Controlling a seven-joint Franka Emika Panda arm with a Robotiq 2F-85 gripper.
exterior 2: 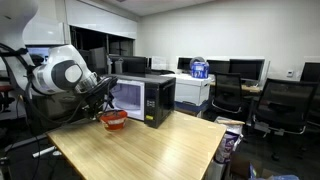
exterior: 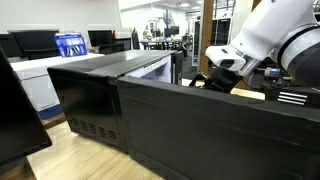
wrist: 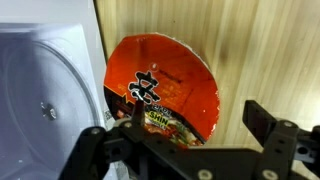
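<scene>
A red instant-noodle bowl (wrist: 160, 85) with a printed lid stands on the wooden table (wrist: 260, 50), right beside the microwave's open cavity (wrist: 40, 90), whose glass turntable shows. My gripper (wrist: 200, 122) hangs open above the bowl's near edge. One finger (wrist: 135, 108) overlaps the lid, the other finger (wrist: 264, 120) is over bare wood. Nothing is held. In an exterior view the gripper (exterior 2: 103, 96) reaches down over the bowl (exterior 2: 115, 119) at the door side of the black microwave (exterior 2: 152, 98). Another exterior view shows the gripper (exterior: 222, 80) behind the microwave's open door; the bowl is hidden there.
The table (exterior 2: 150, 150) stretches toward the camera. Office chairs (exterior 2: 280, 100), desks with monitors (exterior 2: 245, 68) and a blue package (exterior 2: 200, 68) stand behind. The microwave door (exterior 2: 128, 95) is swung open next to the arm.
</scene>
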